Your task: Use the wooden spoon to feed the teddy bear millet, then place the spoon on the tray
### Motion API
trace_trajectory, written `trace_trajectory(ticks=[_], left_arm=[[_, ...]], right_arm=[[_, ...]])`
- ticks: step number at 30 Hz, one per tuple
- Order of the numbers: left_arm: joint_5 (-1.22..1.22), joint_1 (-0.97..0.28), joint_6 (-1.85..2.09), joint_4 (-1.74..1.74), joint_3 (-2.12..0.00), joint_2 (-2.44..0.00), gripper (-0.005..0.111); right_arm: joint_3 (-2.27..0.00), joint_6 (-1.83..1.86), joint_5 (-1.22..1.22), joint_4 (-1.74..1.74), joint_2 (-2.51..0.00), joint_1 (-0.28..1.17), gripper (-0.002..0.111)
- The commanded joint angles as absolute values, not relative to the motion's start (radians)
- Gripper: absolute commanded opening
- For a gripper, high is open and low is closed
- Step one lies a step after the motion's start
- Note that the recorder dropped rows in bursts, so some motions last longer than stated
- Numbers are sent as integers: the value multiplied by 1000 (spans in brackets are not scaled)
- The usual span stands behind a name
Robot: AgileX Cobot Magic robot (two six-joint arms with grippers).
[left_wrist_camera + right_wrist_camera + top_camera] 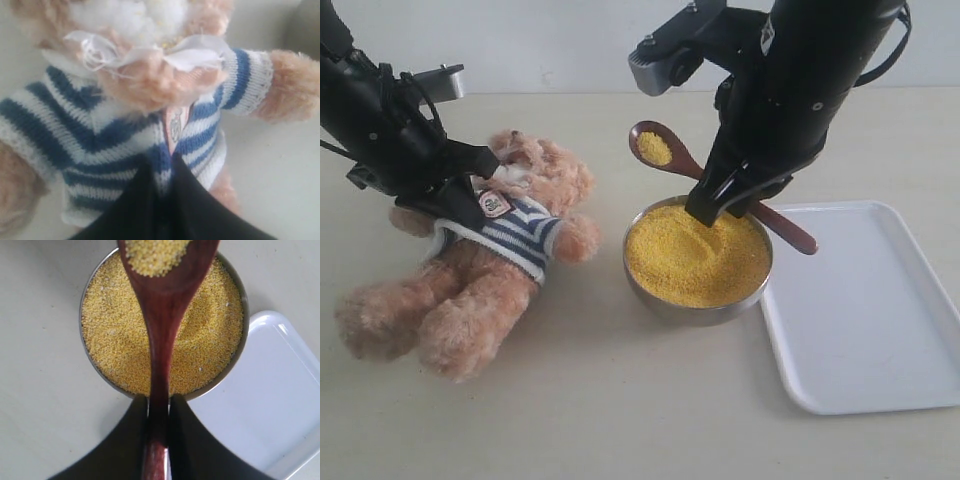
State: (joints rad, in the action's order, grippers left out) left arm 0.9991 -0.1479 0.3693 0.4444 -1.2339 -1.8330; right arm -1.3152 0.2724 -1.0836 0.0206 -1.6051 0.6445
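While the scooping looks done, the feeding itself is not: the small dark reddish-brown wooden spoon point(160, 330) carries a little heap of grain in its oval bowl and hangs above the far rim of the round metal bowl point(665, 300), well short of the bear's face. The right gripper point(159, 400) has its two black fingers pressed onto the slim handle from either side, with the handle's tail sticking out behind them towards the tray. Beneath it the fine bright yellow millet point(695, 265) fills the metal bowl in a low mound. The fluffy light-brown teddy bear in its blue-and-white striped shirt point(490, 270) lies on its back on the pale table point(620, 420), beside the bowl on the left arm's side, apart from it. The left gripper point(169, 167) appears pinched together on the shirt just below the small chest badge, seemingly steadying the toy. The flat white rectangular tray with rounded corners point(880, 330) sits touching or just beside the bowl on the right arm's side, and nothing lies on it. By my reckoning the task is roughly a third through: what remains is carrying the loaded spoon across to the bear's muzzle without spilling, then laying the spoon down on the tray.
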Motion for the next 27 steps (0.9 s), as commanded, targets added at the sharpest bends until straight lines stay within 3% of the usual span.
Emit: trace_trajectory(ticks=[1, 6, 11, 13, 27], left_arm=[[1002, -153, 374, 444, -1231, -1821, 4], [960, -153, 374, 444, -1231, -1821, 10], [945, -153, 371, 449, -1231, -1821, 59], [945, -153, 354, 452, -1231, -1821, 70], [940, -153, 359, 445, -1281, -1705, 77]], right_arm=[[-1319, 257, -1087, 38, -1592, 648, 0], [-1319, 257, -1087, 38, -1592, 648, 0], [-1319, 253, -1086, 38, -1588, 648, 0], [-1319, 253, -1086, 38, -1588, 648, 0], [-1319, 255, -1083, 38, -1588, 648, 0]])
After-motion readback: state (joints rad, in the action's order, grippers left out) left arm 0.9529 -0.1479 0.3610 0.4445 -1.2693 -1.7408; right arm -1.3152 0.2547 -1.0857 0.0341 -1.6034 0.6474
